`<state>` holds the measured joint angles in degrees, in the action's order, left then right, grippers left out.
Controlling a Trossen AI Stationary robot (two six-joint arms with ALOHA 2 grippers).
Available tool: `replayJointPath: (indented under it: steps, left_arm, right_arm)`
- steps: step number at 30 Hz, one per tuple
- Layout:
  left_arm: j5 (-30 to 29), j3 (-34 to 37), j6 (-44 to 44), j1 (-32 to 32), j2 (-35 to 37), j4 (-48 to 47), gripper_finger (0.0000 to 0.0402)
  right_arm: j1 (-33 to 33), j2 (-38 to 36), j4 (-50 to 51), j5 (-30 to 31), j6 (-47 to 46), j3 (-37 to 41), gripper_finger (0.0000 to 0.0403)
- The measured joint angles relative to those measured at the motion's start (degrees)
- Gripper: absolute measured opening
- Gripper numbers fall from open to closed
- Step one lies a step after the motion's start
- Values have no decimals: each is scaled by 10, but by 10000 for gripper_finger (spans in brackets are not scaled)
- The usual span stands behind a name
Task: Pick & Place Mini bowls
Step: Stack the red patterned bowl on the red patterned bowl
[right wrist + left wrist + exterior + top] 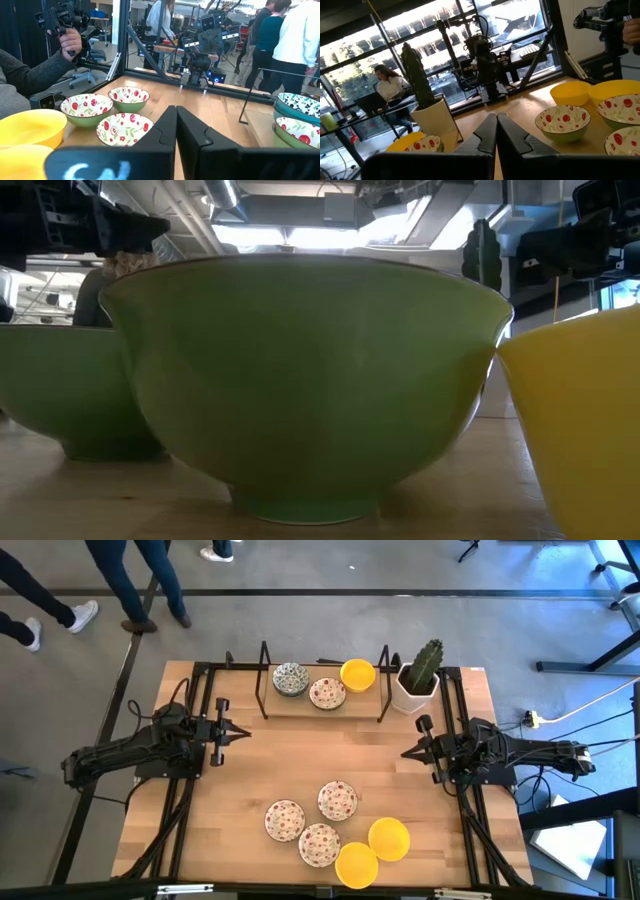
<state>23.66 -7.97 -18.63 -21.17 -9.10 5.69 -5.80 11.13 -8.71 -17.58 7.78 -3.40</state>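
— Can you see both grippers?
— Yes: left gripper and right gripper pinched shut, empty. Bowls lie clear of your fingertips; the table-level camera is blocked by them.

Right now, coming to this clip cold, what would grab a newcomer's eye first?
Probably the cluster of five mini bowls at the table's near edge, three red-speckled and two yellow. Next, the raised shelf at the far edge with three more bowls, and the cactus pot beside it. The left gripper and right gripper hang shut at either side, facing each other, holding nothing.
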Motion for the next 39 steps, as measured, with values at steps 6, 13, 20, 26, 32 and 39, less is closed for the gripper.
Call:
replayJointPath:
  steps: [6,13,20,26,32,39]
  left_arm:
    - [-3,0,-1,0,0,0,6]
    - [-30,0,-2,0,0,1,6]
    - [-31,0,-2,0,0,1,6]
    - [-31,0,-1,0,0,1,6]
    - [-31,0,-1,0,0,0,6]
    - [-31,0,-1,0,0,-4,6]
  right_arm:
    - [0,0,-22,4,-11,0,8]
    - [37,73,-109,33,-29,-19,3]
    - [95,265,-67,150,-31,-134,3]
    - [123,464,73,221,-66,-311,4]
    - [146,631,210,241,-51,-504,15]
    - [172,769,329,237,-2,-641,60]
